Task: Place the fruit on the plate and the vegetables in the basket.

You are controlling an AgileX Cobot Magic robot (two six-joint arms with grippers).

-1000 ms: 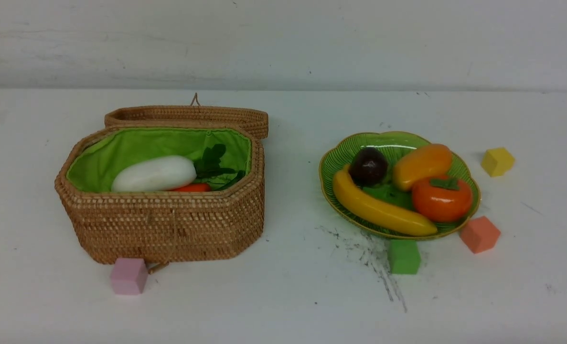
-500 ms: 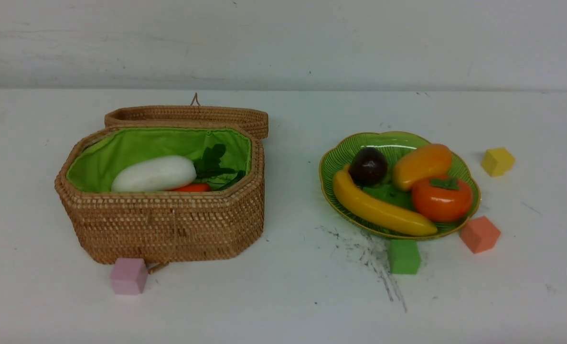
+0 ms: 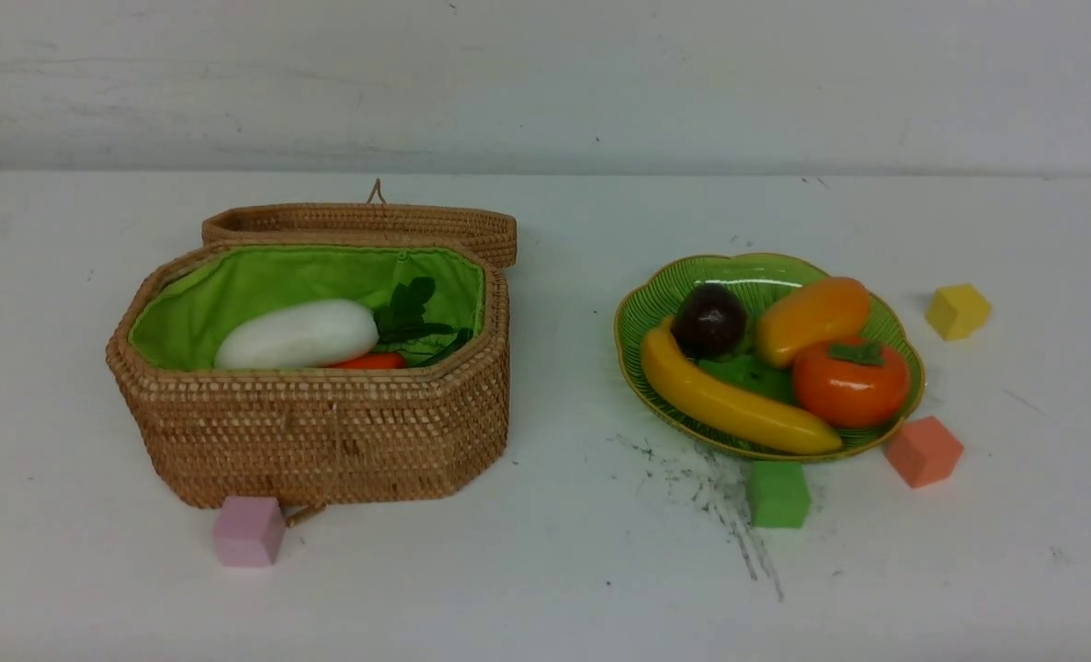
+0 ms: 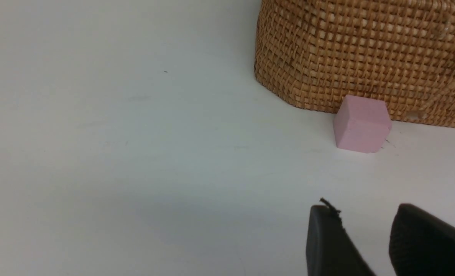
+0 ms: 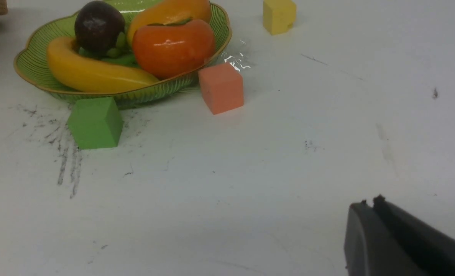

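Observation:
The green plate [image 3: 664,294] holds the banana [image 3: 729,405], the dark purple-brown fruit [image 3: 709,319], the mango [image 3: 812,319] and the persimmon [image 3: 850,382]. They show again in the right wrist view: plate [image 5: 28,65], banana [image 5: 93,74], persimmon [image 5: 173,46]. The wicker basket [image 3: 324,432] stands open and holds the white radish [image 3: 297,334] and the red-orange pepper [image 3: 370,361]. The eggplant is hidden. My left gripper [image 4: 365,209] is open and empty, near the basket's front wall [image 4: 365,50]. My right gripper [image 5: 370,201] is shut and empty, off to the plate's side.
A pink cube [image 3: 248,530] sits at the basket's front. A green cube [image 3: 777,494] and an orange cube [image 3: 923,450] sit at the plate's front rim, a yellow cube [image 3: 957,311] beside it. The basket's lid [image 3: 361,221] lies open behind it. Dark scuff marks [image 3: 720,496] streak the table.

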